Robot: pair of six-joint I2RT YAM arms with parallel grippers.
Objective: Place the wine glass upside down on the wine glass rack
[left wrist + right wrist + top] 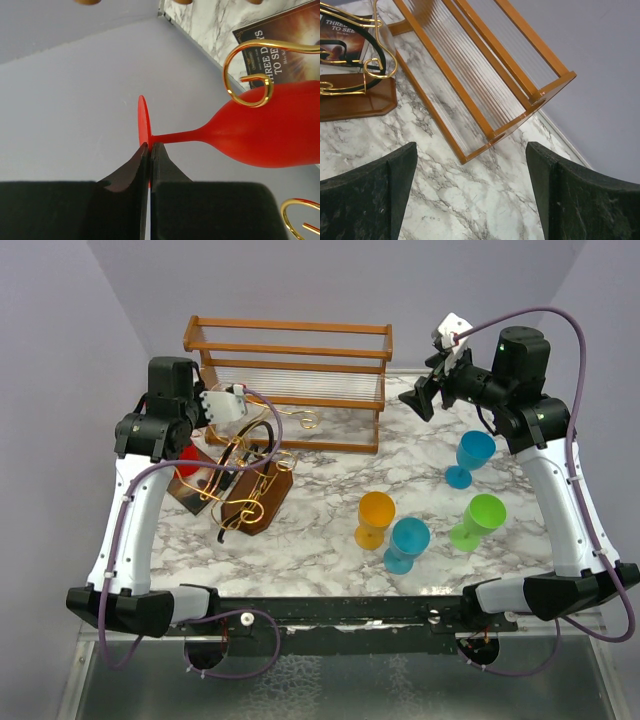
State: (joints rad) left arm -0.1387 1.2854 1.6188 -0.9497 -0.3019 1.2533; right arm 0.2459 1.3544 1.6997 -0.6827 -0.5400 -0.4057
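Note:
My left gripper (149, 146) is shut on the thin round foot of a red wine glass (270, 131), which lies sideways, its bowl against a curled gold loop of the wine glass rack (248, 75). In the top view the red glass (189, 460) peeks out under the left arm, beside the gold wire rack (247, 472) on its dark brown base. My right gripper (470, 165) is open and empty, raised over the table's far right (422, 398). The rack's base also shows in the right wrist view (355, 97).
An orange-brown slatted wooden frame (290, 380) stands at the back. Blue (472, 456), green (479, 520), orange (374, 518) and teal (406, 543) glasses stand upright on the marble table (320, 480). A book (280, 42) lies under the rack at the left.

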